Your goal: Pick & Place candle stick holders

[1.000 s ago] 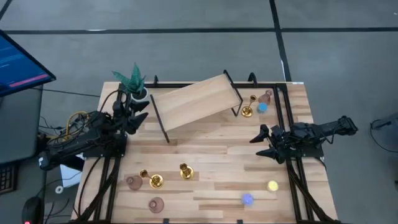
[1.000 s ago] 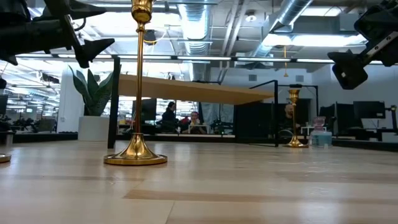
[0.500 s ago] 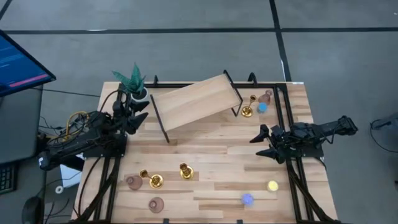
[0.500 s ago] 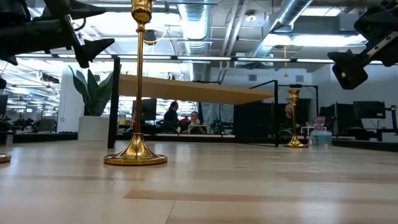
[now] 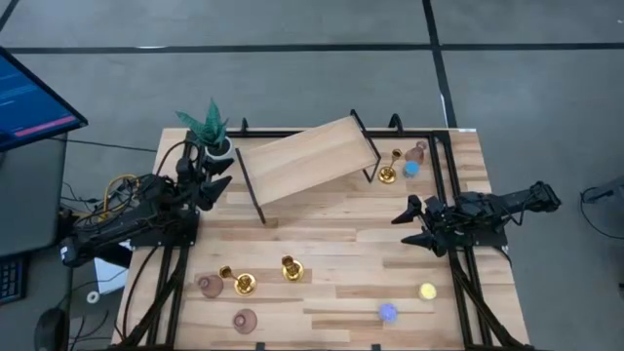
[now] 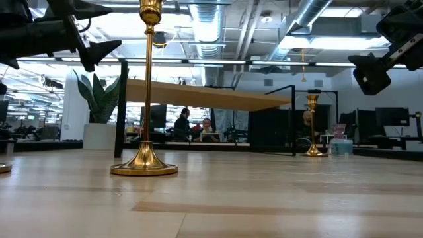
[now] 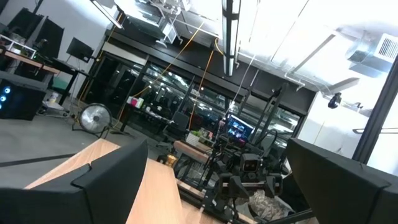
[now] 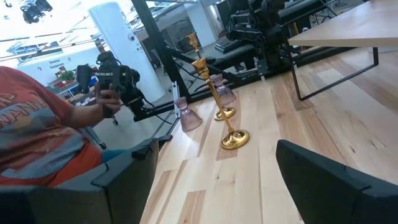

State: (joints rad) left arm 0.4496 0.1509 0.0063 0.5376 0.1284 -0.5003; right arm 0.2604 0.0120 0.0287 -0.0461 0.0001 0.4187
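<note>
Two gold candle stick holders [image 5: 244,283] [image 5: 291,269] stand on their round bases near the table's front left. Two pink holders [image 5: 210,286] [image 5: 244,319] sit beside them. A third gold holder [image 5: 388,174] and a pink one [image 5: 419,151] stand at the far right. My left gripper [image 5: 222,174] hovers open at the far left by the plant, tipped upward. At the right edge my right gripper [image 5: 406,224] hovers open and level, pointing toward the table's left. Its wrist view shows the gold holders [image 8: 234,138] [image 8: 222,112] and the pink ones [image 8: 188,116] ahead.
A wooden shelf [image 5: 307,156] on black legs stands across the far middle. A green potted plant [image 5: 210,127] is at the far left corner. Small blue [image 5: 388,312] [image 5: 410,168] and yellow [image 5: 427,291] lights lie on the right. A person [image 8: 43,130] holding a device is beyond the table.
</note>
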